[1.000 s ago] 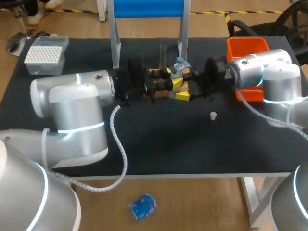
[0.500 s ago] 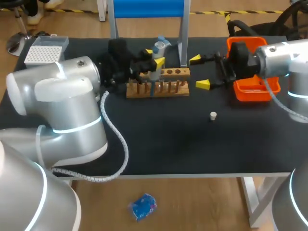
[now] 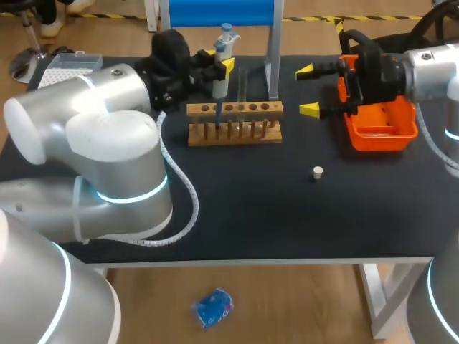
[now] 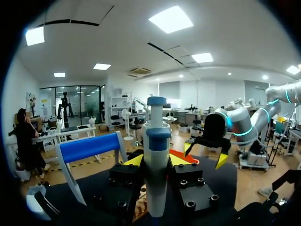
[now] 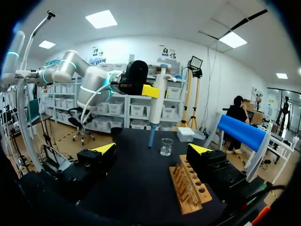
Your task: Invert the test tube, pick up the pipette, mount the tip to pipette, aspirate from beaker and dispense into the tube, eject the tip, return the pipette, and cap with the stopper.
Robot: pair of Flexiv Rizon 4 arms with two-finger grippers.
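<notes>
Plainly the left gripper [image 3: 216, 61] is clamped on the pipette [image 3: 220, 80], held upright over the left end of the rack [image 3: 234, 123] near the table's far edge. The right gripper [image 3: 308, 89] hangs wide open and holds nothing, between the rack and the orange bin [image 3: 380, 127] at the right edge. A tube [image 3: 242, 84] stands in the rack, a beaker [image 5: 165, 147] sits ahead of the right gripper, the stopper [image 3: 318, 171] lies alone right of mid-table, and the tip box [image 3: 68, 66] is at the far left corner.
</notes>
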